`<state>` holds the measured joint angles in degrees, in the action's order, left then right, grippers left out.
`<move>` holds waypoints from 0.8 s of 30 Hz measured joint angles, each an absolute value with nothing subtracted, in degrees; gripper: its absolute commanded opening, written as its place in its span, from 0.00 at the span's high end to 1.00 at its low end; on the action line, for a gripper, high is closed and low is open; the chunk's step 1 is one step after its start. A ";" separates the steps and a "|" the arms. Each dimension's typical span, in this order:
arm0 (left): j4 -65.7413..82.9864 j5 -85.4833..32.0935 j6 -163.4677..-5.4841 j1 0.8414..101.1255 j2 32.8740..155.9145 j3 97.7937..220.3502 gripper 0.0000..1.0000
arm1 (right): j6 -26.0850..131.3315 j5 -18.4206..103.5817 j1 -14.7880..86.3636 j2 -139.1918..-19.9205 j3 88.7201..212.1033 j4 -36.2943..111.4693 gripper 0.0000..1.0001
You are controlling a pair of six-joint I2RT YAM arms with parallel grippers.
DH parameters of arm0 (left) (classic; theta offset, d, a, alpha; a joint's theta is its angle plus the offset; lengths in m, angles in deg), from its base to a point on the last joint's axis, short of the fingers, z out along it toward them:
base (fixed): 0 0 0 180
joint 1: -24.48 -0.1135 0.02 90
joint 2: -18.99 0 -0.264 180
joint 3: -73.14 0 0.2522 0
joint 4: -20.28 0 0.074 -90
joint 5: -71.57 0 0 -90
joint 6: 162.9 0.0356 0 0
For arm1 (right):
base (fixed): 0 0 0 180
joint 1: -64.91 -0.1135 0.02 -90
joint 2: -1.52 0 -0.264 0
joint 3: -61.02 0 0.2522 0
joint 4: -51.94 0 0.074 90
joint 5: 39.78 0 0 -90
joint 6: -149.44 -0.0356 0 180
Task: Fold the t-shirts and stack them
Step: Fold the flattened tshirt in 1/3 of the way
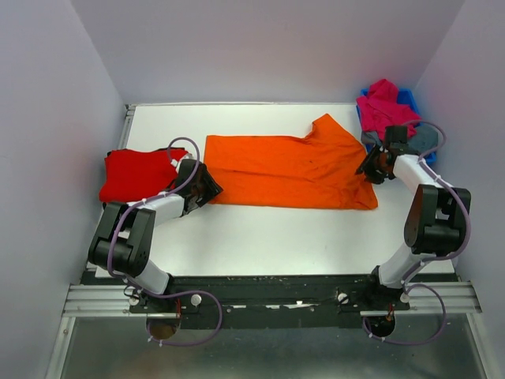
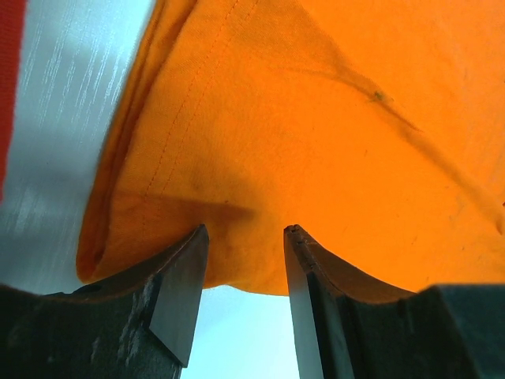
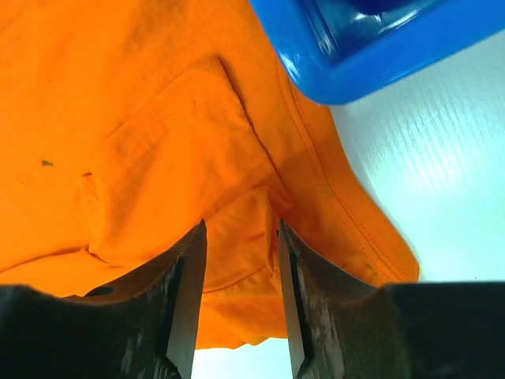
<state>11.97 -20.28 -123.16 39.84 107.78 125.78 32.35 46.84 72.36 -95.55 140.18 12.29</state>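
The orange t-shirt (image 1: 288,170) lies flat on the tabletop (image 1: 276,237), its long axis running from the left hand (image 1: 214,188) to the right hand (image 1: 365,168). Both hands' jaws stand apart over its ends, seemingly clamping nothing. Beyond the right hand, a blue bin (image 1: 410,99) holds a magenta-pink t-shirt (image 1: 380,103) and a grey-blue t-shirt (image 1: 426,140).

orange t-shirt (image 3: 142,118) edge between parted fingers (image 3: 186,304)

My top camera looks down from behind the near edge over the whole table (image 1: 300,229), while both wrist cameras peer close past their fingers (image 2: 177,304) at opposite ends of the orange t-shirt (image 1: 284,170) all three share.
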 measured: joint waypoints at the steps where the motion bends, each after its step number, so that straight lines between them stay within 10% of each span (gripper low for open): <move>1: 11.99 -20.24 -123.13 39.84 107.78 125.78 0.41 | 32.35 47.00 72.36 -95.38 139.90 12.38 0.50; 11: 11.67 -18.84 -122.81 39.84 107.34 125.73 0.41 | 33.02 48.70 72.36 -85.13 128.05 11.90 0.46; 24: 11.34 -17.68 -122.02 39.88 106.97 125.47 0.41 | 33.31 55.04 72.36 -87.88 128.53 10.50 0.95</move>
<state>11.34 -17.68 -122.02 39.88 106.97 125.47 33.31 55.04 72.36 -87.88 128.53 10.50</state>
